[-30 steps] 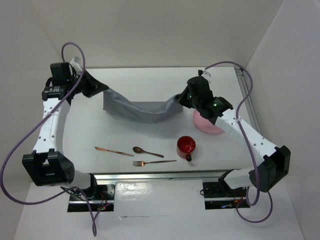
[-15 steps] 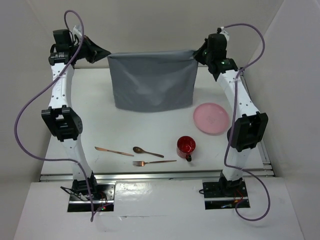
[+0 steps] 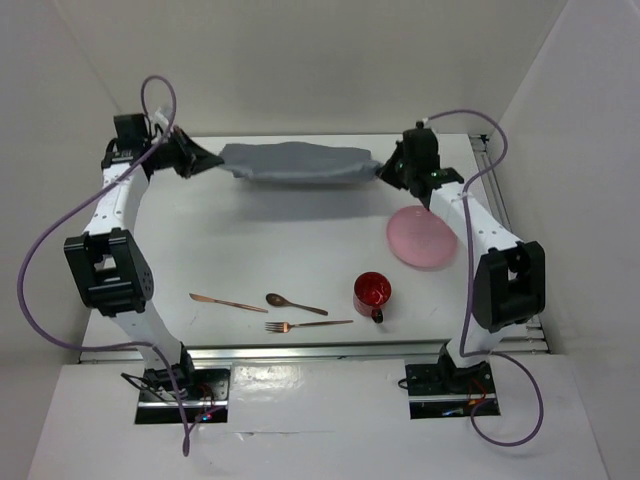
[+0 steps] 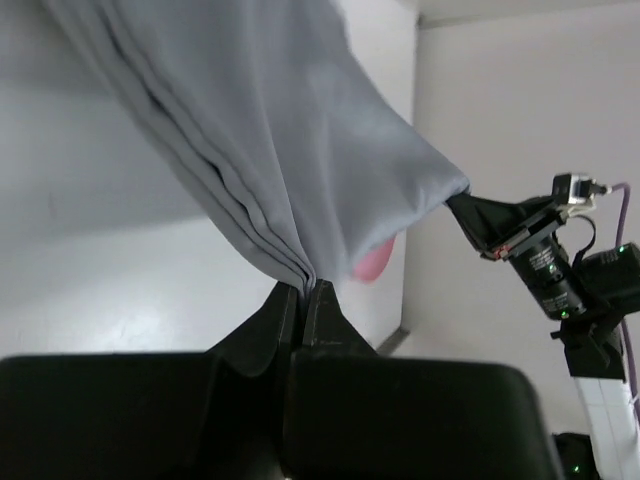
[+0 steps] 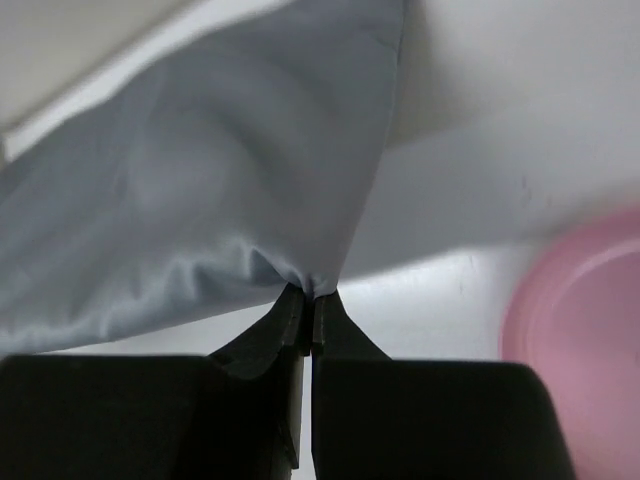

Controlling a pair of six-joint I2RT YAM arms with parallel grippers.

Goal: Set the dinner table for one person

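Observation:
A grey cloth mat (image 3: 295, 163) hangs stretched between my two grippers above the far part of the white dinner table (image 3: 290, 250). My left gripper (image 3: 213, 161) is shut on its left corner, seen in the left wrist view (image 4: 302, 288). My right gripper (image 3: 380, 170) is shut on its right corner, seen in the right wrist view (image 5: 310, 293). The cloth (image 4: 270, 130) sags in folds between them. A pink plate (image 3: 423, 238) lies at the right. A red mug (image 3: 372, 293), a knife (image 3: 227, 301), a spoon (image 3: 293, 303) and a fork (image 3: 306, 325) lie near the front edge.
The pink plate also shows in the right wrist view (image 5: 585, 330), just right of the gripper. A metal rail (image 3: 495, 200) runs along the table's right edge. White walls enclose the table at the back and sides.
The cloth was slack low over the table, then held up high and spread flat. Now both grippers have come down and the cloth hangs low and bunched at the far side.

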